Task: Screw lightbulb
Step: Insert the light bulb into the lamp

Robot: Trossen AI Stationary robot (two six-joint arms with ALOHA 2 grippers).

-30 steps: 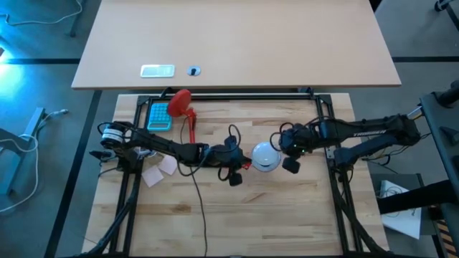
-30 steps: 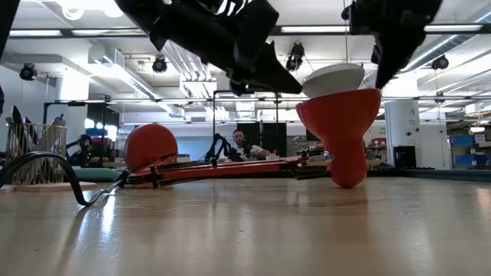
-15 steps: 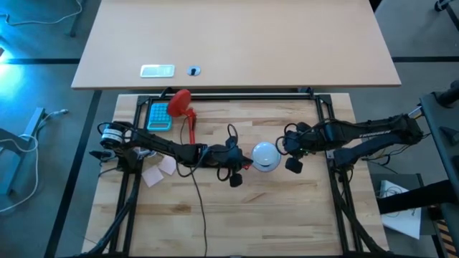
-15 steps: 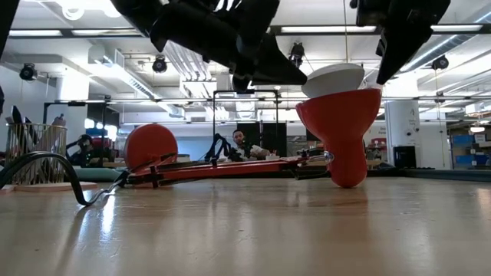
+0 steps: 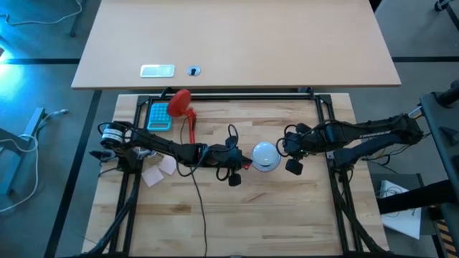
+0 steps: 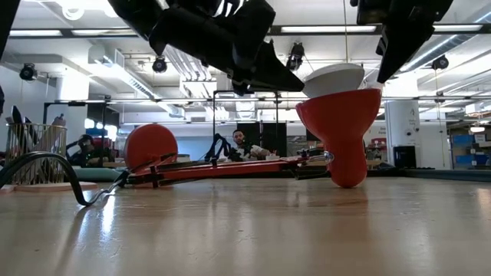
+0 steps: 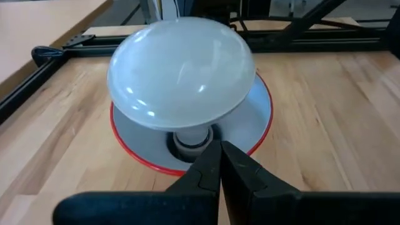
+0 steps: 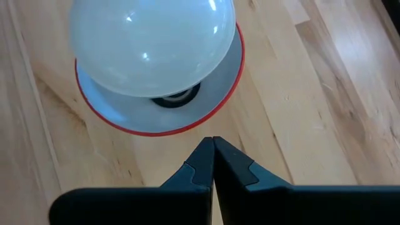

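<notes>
Pale wooden planks make up the desk [image 5: 237, 215], with a lab room beyond. From the left gripper [image 7: 219, 153] outward: its fingers are pressed together, holding nothing, tips just beside the neck of the lightbulb [image 7: 181, 69]. The right gripper [image 8: 212, 147] is likewise closed and empty, just off the rim of the red lamp shade [image 8: 215, 103] on the opposite side. The lightbulb stands base-down in the shade's white bowl, near the desk's middle between the two grippers; whether its thread is fully home cannot be told.

I judge it light, smooth and slippery, probably fragile under a hard squeeze, so the wide globe is the place to hold, with soft pressure while twisting. The narrow neck gives little purchase. No brand, label or readable writing shows on bulb or shade.
</notes>
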